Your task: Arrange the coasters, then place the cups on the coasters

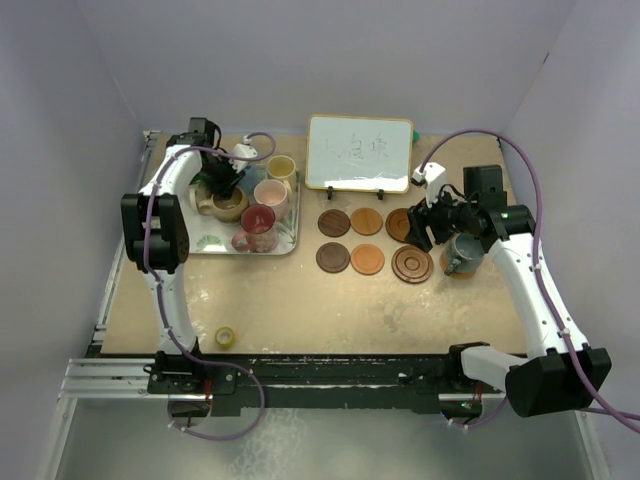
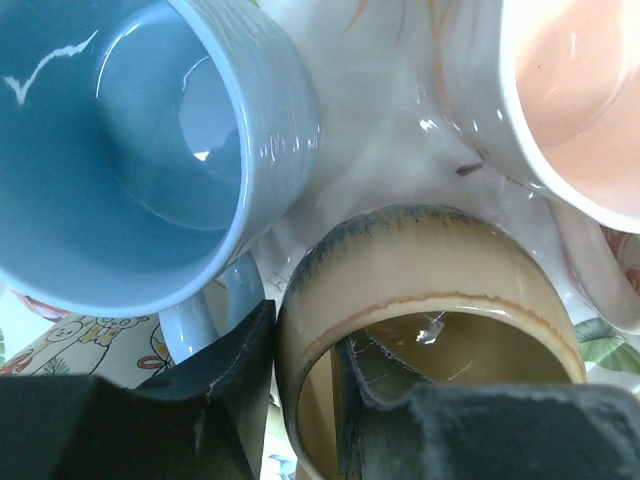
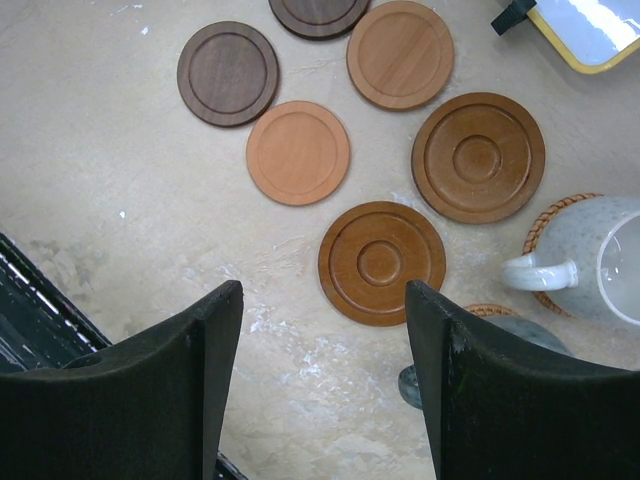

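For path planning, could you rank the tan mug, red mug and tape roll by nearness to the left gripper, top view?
1. tan mug, at the left gripper
2. red mug, near right of tray
3. tape roll, near edge of table

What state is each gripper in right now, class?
Left gripper: closing on the wall of the tan mug.
Right gripper: open, holding nothing.
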You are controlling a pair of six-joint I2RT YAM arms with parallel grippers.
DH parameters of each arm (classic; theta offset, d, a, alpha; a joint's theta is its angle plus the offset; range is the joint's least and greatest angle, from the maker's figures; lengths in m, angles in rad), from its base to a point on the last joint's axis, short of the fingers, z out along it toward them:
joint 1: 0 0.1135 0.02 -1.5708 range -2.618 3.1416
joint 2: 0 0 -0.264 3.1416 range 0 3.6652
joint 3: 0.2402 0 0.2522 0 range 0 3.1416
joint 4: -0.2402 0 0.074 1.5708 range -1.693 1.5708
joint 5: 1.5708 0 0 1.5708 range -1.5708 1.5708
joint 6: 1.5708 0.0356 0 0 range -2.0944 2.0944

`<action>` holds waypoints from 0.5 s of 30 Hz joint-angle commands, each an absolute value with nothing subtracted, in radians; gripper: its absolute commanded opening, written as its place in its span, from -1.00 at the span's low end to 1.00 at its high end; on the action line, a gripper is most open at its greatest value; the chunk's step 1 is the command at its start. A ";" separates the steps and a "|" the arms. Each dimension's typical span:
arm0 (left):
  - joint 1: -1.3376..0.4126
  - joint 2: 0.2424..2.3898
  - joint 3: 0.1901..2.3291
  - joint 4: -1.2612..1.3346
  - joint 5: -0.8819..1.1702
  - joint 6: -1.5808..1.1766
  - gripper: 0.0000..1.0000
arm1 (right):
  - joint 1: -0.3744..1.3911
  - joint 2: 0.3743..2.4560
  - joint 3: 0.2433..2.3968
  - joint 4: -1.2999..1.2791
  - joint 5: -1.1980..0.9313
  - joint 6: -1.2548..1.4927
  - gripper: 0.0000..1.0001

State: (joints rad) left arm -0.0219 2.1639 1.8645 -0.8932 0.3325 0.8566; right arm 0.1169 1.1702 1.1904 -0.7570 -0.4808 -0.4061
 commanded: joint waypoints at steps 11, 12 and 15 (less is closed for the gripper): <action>-0.020 2.046 1.832 -0.876 0.312 0.850 -0.86 | 0.116 1.167 1.192 -0.742 -0.499 -0.401 0.37; -0.020 2.023 1.821 -0.872 0.299 0.850 -0.89 | 0.116 1.167 1.191 -0.742 -0.501 -0.401 0.37; -0.020 1.951 1.801 -0.866 0.255 0.845 -0.94 | 0.117 1.167 1.192 -0.740 -0.503 -0.400 0.38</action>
